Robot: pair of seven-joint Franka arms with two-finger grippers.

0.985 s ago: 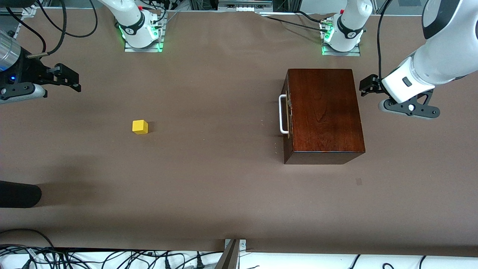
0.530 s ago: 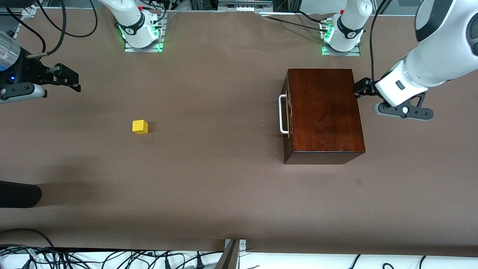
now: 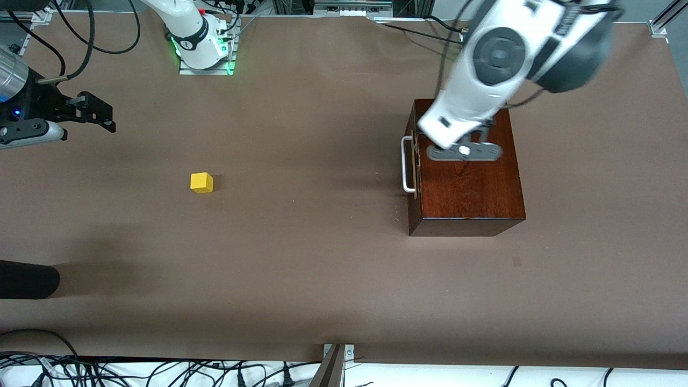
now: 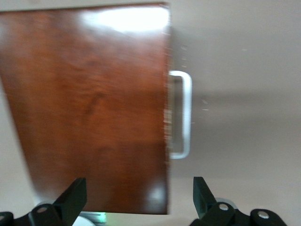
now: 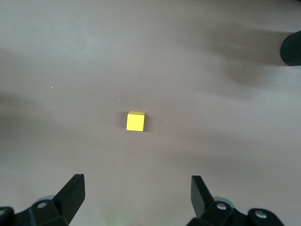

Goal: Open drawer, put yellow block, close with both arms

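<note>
The dark mahogany box (image 3: 473,183) stands toward the left arm's end of the table. Its drawer (image 3: 413,161) is pushed in, with the white loop handle (image 3: 407,164) facing the right arm's end. The left arm's hand (image 3: 463,146) hangs over the box top. In the left wrist view my left gripper (image 4: 138,197) is open and empty above the box (image 4: 94,108) and the handle (image 4: 184,115). The yellow block (image 3: 201,183) lies on the table toward the right arm's end. My right gripper (image 3: 101,114) waits in the air there, open and empty (image 5: 136,195), looking down on the block (image 5: 135,121).
A black rounded object (image 3: 27,279) lies at the table's edge at the right arm's end, nearer the front camera than the block. The right arm's base (image 3: 204,48) stands at the back. Cables (image 3: 161,373) run along the front edge. Bare brown table lies between block and box.
The left arm has swung from beside the box, at its end of the table, to over the box top near the handle. The right arm, block and box have not moved.
</note>
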